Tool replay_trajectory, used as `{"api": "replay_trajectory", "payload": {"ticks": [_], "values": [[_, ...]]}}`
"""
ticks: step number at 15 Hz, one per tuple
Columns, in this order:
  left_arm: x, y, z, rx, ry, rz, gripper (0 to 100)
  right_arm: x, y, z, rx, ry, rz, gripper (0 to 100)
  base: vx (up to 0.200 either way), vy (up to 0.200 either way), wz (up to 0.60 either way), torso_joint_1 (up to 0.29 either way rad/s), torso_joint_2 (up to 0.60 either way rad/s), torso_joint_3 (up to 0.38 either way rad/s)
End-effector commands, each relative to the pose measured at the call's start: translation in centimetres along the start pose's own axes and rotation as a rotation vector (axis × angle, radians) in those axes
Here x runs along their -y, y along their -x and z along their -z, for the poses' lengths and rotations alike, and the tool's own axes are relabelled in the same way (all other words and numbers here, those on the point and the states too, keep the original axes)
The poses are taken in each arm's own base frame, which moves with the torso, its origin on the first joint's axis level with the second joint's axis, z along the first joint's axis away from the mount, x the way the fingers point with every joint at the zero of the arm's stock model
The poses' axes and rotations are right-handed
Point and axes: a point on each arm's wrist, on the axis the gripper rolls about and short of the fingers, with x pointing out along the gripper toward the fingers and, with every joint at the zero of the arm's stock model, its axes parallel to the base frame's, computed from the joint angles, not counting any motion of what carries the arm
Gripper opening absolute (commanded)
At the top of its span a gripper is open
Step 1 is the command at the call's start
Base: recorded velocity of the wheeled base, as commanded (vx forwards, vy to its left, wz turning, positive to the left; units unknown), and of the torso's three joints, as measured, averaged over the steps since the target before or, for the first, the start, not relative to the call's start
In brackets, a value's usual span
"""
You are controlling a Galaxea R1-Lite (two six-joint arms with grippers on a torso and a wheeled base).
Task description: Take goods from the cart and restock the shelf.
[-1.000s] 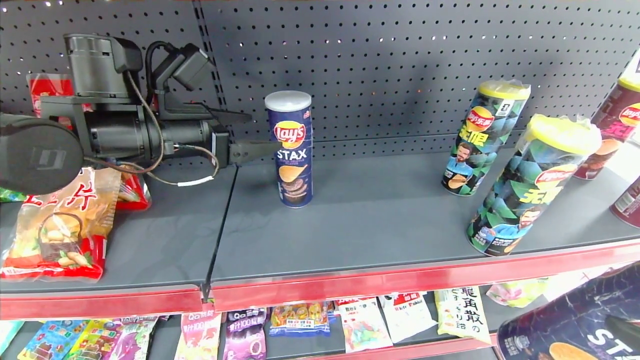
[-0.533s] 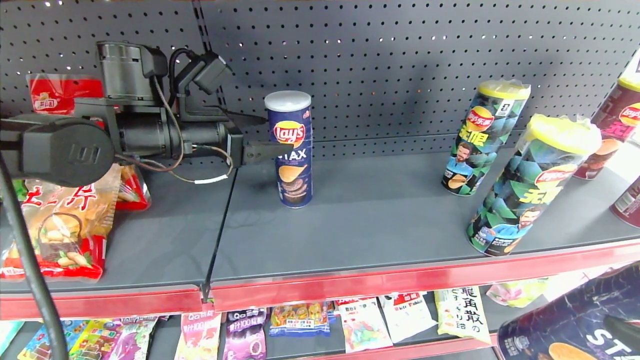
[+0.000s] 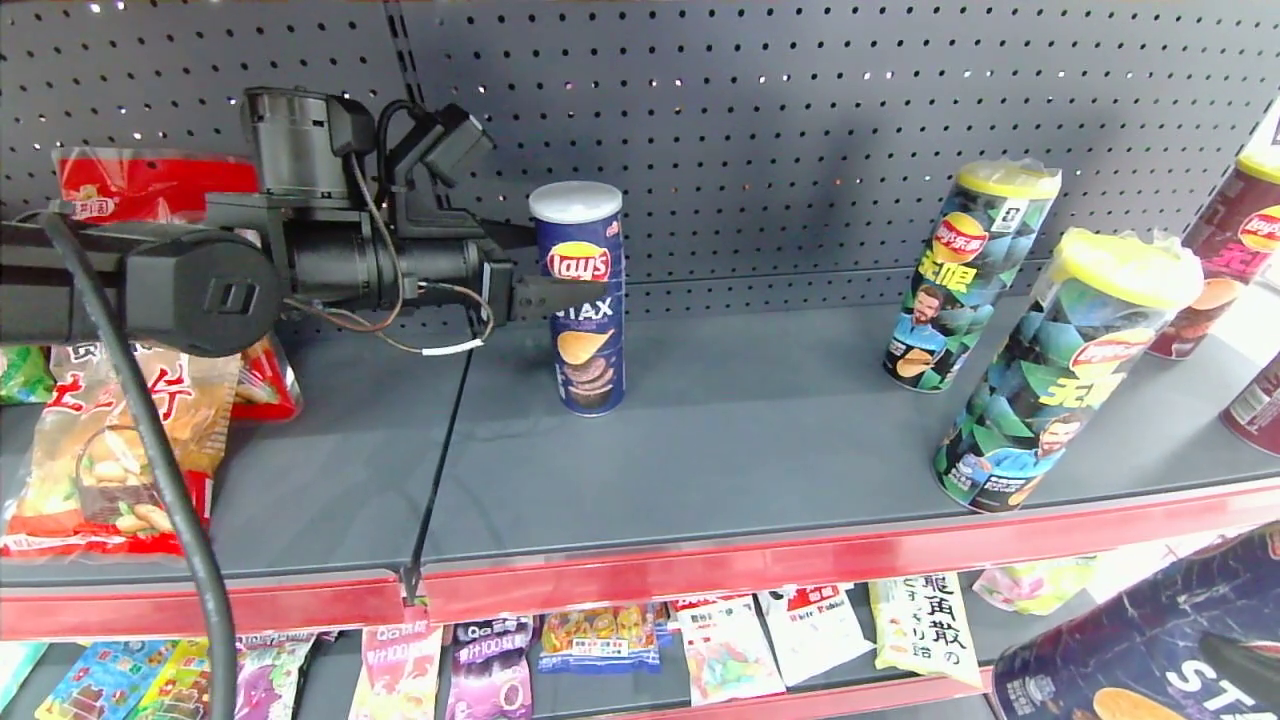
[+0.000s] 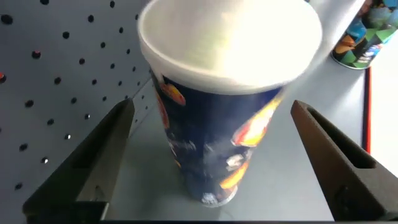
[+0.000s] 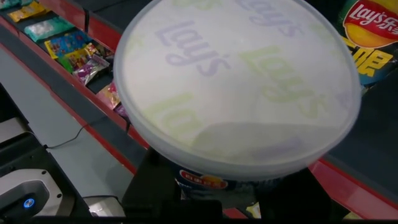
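Black left jaws: spread wide, with one finger (image 4: 93,162) on each side of the blue can (image 4: 217,137) and a gap showing between each finger and the can. From the head camera the near finger (image 3: 545,297) crosses the can's front at about mid-height.
Blue can: upright with a pale lid. It stands on the upper shelf (image 3: 760,440), just right of the seam between two shelf boards and close to the pegboard wall (image 3: 800,120).
Black right jaws: clenched on a dark marbled can (image 3: 1150,640). The can is held at the lower right, in front of and below the upper shelf's red edge strip (image 3: 800,560), and its white lid (image 5: 236,87) faces the wrist camera.
Two green cans: both have yellow lids and stand on the upper shelf, well apart from the blue can on its right. One (image 3: 970,275) is farther back and the other (image 3: 1065,370) is near the front edge.
Two maroon cans: stand at the far right of the upper shelf (image 3: 1225,250), beside the green cans.
Clear peanut bag: lies flat at the left end of the upper shelf (image 3: 110,440), under the left arm, with a red bag (image 3: 150,185) behind it against the pegboard wall.
Lower shelf: a row of small snack packets (image 3: 600,640) lies along its front.
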Motion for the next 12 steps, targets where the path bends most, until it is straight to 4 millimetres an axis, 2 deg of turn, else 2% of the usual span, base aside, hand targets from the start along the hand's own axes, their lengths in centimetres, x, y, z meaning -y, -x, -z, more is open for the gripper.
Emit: {"api": "replay_trajectory", "payload": {"ticks": [1, 6, 7, 12], "values": [[0.0, -0.8, 0.3, -0.004, 0.001, 0.011, 100, 0.0, 0.0, 0.0, -0.001, 0.000, 0.000, 0, 0.000, 0.000, 0.00, 0.000, 0.00, 0.000], [0.0, -1.5, 0.5, -0.009, 0.005, 0.015, 100, 0.0, 0.0, -0.1, 0.003, -0.020, 0.003, 0, 0.000, 0.000, 0.00, 0.000, 0.00, 0.000], [-0.2, -1.7, 0.4, -0.003, 0.000, 0.015, 0, 0.0, 0.0, -0.1, 0.004, -0.019, 0.003, 0, 0.000, 0.000, 0.00, 0.000, 0.00, 0.000], [0.3, -2.0, -0.1, 0.008, -0.001, 0.027, 0, 0.0, 0.0, 0.0, 0.000, -0.021, 0.002, 0, 0.000, 0.000, 0.00, 0.000, 0.00, 0.000]]}}
